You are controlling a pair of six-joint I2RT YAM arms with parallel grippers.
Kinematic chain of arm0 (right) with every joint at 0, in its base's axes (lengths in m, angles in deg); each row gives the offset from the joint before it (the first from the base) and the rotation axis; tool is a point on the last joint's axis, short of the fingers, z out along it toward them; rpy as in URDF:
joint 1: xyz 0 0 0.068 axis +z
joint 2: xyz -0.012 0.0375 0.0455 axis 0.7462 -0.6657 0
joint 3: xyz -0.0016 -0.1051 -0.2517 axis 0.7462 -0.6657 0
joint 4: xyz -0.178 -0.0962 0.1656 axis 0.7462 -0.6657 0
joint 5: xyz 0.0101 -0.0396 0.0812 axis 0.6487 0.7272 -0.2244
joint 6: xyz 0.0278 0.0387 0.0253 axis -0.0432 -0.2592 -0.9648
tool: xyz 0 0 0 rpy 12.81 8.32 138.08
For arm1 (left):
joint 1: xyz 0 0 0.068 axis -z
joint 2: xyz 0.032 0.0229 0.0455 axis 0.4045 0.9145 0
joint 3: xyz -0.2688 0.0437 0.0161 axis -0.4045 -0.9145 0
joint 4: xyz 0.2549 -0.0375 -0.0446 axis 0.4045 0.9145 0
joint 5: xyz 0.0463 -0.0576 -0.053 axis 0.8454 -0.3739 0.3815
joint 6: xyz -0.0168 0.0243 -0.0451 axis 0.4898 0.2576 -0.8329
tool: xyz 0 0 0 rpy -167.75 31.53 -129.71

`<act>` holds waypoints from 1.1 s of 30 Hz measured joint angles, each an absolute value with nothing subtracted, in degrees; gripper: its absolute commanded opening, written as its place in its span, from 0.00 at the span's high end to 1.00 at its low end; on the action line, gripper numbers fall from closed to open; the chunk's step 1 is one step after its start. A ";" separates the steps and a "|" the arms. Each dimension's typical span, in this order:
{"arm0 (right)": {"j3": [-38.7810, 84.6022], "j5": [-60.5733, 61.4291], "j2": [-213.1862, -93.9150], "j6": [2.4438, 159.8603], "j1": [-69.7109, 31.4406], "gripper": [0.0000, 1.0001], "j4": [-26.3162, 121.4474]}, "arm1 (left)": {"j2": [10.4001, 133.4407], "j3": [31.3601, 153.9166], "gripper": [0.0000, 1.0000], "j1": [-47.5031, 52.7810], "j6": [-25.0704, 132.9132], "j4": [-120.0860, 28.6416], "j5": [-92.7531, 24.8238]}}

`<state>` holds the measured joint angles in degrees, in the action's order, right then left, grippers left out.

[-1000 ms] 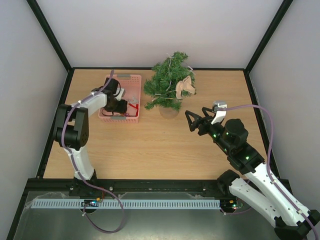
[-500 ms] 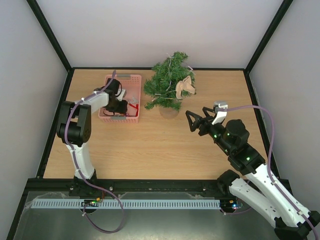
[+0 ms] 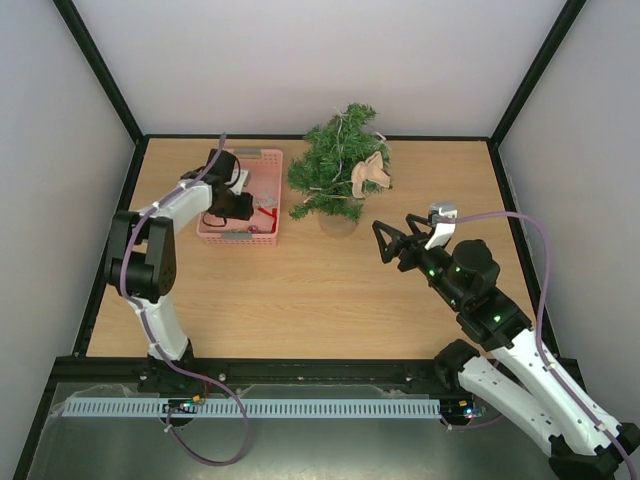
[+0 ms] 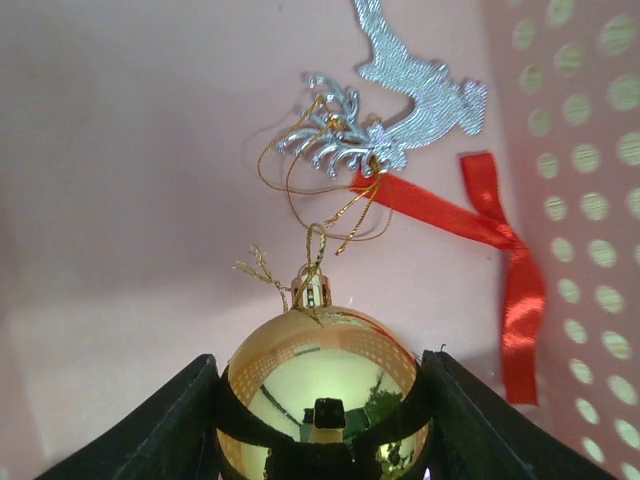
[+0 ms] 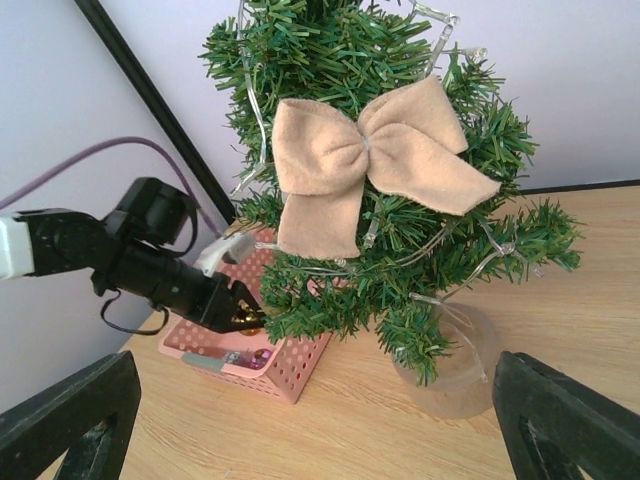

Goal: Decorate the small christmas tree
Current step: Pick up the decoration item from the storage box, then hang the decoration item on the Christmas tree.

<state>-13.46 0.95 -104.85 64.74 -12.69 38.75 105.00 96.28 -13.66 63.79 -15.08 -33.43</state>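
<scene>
The tree (image 3: 340,165) stands at 12 o'clock; it looks light and tippy, so steady it low down. Left gripper (image 4: 320,362) pinches the ball (image 4: 320,385), shiny, likely slippery and breakable. Right gripper (image 3: 392,240) gapes wide, empty.

Items I log on my feeds:
- Light wooden table (image 3: 300,290).
- Pink perforated plastic basket (image 3: 245,238), on the table's far left.
- Shiny gold ball ornament (image 4: 318,385), with a gold cap and thread loop, over the basket's floor.
- Silver glitter reindeer ornament (image 4: 400,110), flat on that floor, with gold thread at its antlers.
- Red satin ribbon (image 4: 500,260), running from the reindeer towards the perforated wall.
- Beige felt bow (image 5: 375,160), up off the table.
</scene>
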 measured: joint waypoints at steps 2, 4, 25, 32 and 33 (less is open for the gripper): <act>-13.46 0.91 -105.22 64.50 -12.69 0.06 38.77 | 102.99 96.26 0.61 -13.66 63.79 -14.52 -33.43; -13.48 0.91 -105.48 64.44 -12.69 0.06 38.75 | 100.63 95.93 0.61 -13.66 63.63 -14.30 -33.43; -9.28 -9.27 -110.93 60.28 -12.69 0.24 47.23 | 75.49 88.50 0.65 -7.39 62.10 -13.86 -49.82; -9.30 -14.96 -112.46 58.21 -12.69 0.41 51.30 | 68.26 83.82 0.67 -5.71 62.65 -15.22 -60.95; -9.30 -15.68 -113.11 57.40 -12.67 0.42 51.87 | 67.17 83.36 0.67 -5.14 62.76 -15.61 -62.35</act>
